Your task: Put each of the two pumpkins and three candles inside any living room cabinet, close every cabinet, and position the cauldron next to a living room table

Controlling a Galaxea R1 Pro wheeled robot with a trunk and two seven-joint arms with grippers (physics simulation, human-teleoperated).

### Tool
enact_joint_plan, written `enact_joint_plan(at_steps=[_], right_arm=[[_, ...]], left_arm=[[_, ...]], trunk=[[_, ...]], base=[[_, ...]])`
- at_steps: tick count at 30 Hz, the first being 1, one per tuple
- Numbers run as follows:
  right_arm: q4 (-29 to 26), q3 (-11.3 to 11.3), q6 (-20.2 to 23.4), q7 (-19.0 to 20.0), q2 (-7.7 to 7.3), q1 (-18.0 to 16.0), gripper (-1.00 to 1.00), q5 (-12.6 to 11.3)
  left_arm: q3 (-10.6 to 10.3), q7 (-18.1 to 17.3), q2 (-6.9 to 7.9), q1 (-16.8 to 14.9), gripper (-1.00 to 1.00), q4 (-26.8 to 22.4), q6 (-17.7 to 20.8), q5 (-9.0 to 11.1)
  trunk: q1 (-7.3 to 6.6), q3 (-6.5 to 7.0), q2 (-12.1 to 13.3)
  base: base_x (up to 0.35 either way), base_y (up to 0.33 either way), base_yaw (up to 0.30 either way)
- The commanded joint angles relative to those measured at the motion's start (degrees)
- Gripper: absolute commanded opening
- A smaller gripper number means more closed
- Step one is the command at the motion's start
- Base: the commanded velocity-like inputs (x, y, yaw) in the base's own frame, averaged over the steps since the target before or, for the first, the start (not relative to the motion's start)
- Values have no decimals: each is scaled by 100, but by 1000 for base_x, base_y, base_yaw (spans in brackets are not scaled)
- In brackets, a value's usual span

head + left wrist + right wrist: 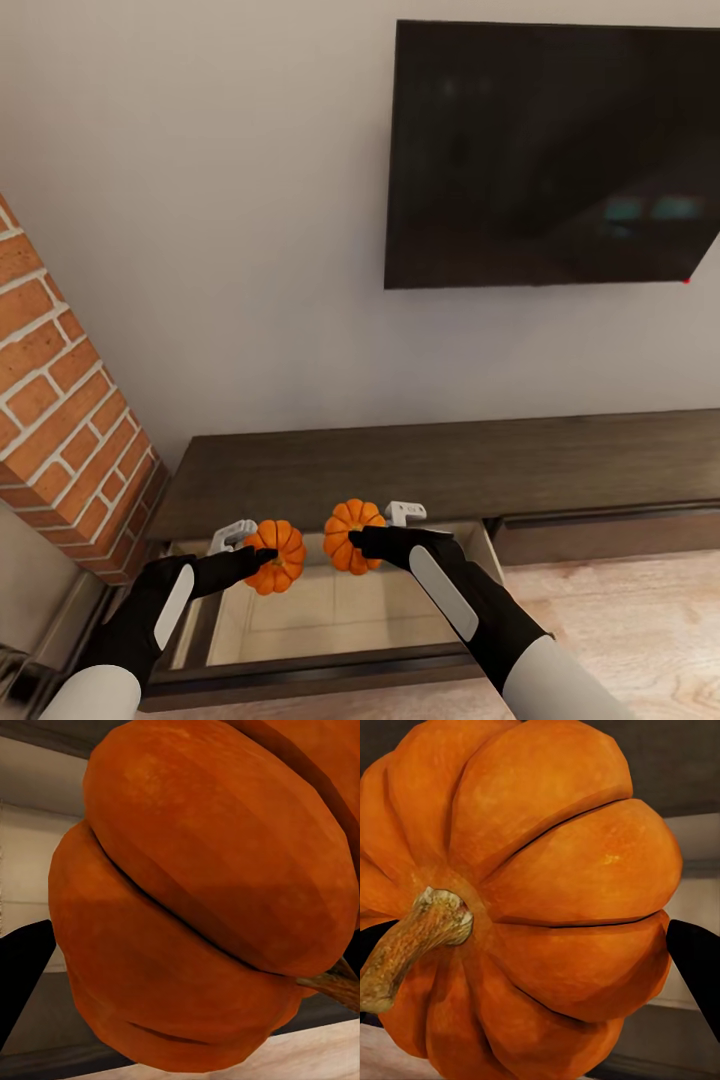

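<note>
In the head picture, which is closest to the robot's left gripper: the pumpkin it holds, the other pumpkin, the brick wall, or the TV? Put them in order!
From the left gripper:
1. Left pumpkin, held in that gripper over the open cabinet drawer.
2. Right pumpkin, just beside it, in the right gripper.
3. Brick wall, off to the robot's left.
4. TV, high on the wall, up and right.

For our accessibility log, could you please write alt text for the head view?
Each gripper holds an orange pumpkin over the cabinet's pulled-out drawer: left gripper with the left pumpkin, right gripper with the right pumpkin. A dark television hangs on the wall above; a brick column stands at left.
</note>
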Motion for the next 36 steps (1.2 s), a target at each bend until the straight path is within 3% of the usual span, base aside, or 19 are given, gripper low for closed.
enact_joint_plan(at_steps=[1, 11, 19, 36], right_arm=[[8, 11, 4, -57, 0, -6, -100, -66], [54, 119, 4, -57, 7, -6, -100, -73], [59, 176, 4, -57, 8, -6, -100, -74], [68, 179, 4, -57, 8, -6, -100, -74]], left_arm=[[11, 0, -2, -4, -100, -1, 43, 33], [0, 11, -31, -4, -100, 46, 26, 19], [-3, 12, -52, -4, -100, 60, -380, 12], [-12, -13, -36, 0, -100, 71, -334, 32]], trunk=[[22, -23, -45], [242, -203, -446], [418, -346, -767], [791, -652, -1448]], base=[[0, 0, 0], [0, 0, 0], [0, 0, 0], [0, 0, 0]])
